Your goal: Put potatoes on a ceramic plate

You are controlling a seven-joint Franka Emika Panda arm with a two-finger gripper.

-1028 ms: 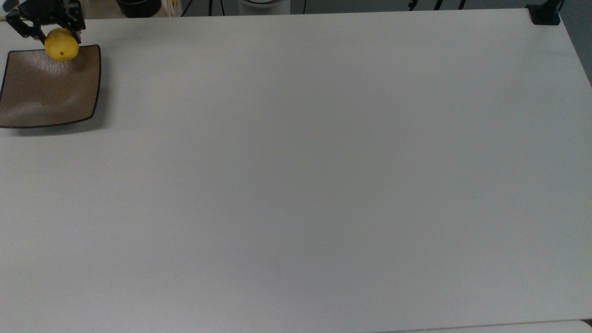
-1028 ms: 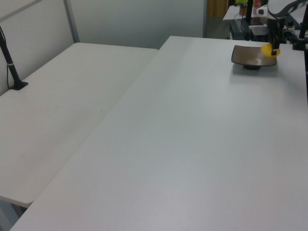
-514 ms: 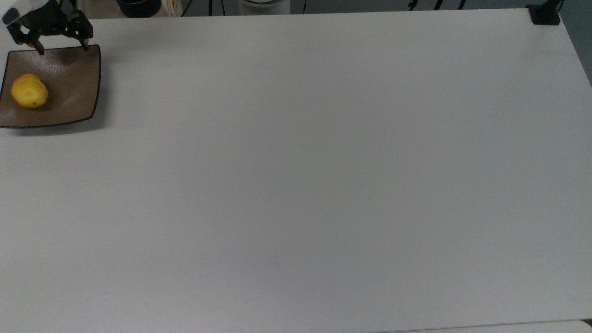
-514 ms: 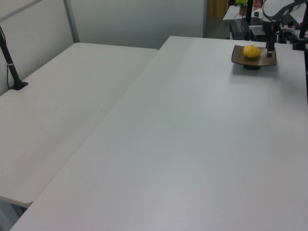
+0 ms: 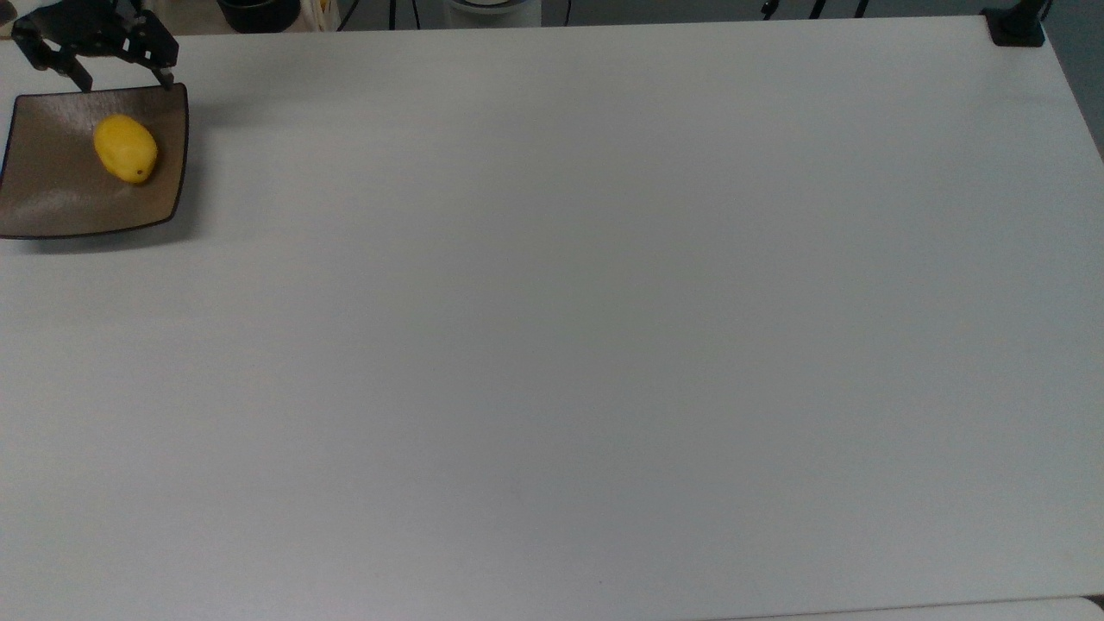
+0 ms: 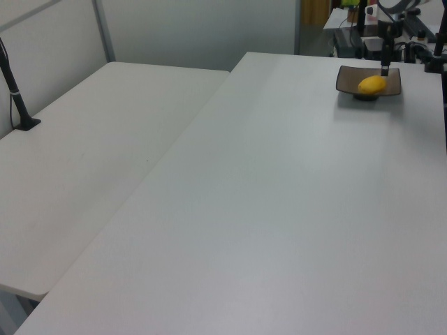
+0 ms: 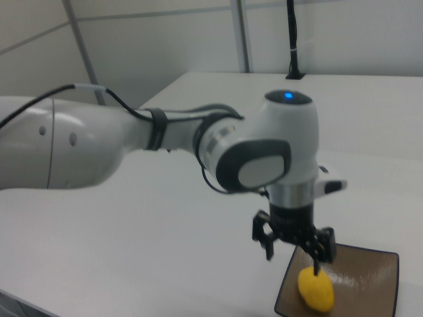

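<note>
One potato, top view: the yellow potato (image 5: 126,148) lies on its side inside the ceramic plate (image 5: 52,194), toward the plate's far right part, a small dark spot near its lower end.
Plate, top view: square, glossy brown, thin dark rim; it sits at the top view's far left on the white table (image 5: 604,328), with its left edge cut by the frame.
Gripper, top view: the gripper (image 5: 121,82) hangs over the plate's far edge, fingers spread wide, holding nothing, apart from the potato.
Table, top view: a black clamp base (image 5: 1016,26) stands at the far right corner.

Potato, left view: the potato (image 6: 372,85) rests in the plate (image 6: 349,78), right of centre.
Gripper, left view: one dark finger (image 6: 384,68) points down just above the plate's far right part, close to the potato but not touching it.
Surroundings, left view: a second white table (image 6: 84,160) adjoins at the left view's left, with a black post (image 6: 14,91) clamped to it.

Arm, right view: the white arm (image 7: 132,145) reaches in from the right view's left, wrist pointing down.
Gripper, right view: the gripper (image 7: 294,254) has its fingers parted and empty, up and to the left of the potato (image 7: 315,289).
Plate, right view: the plate (image 7: 370,284) holds the potato in its near left part.
</note>
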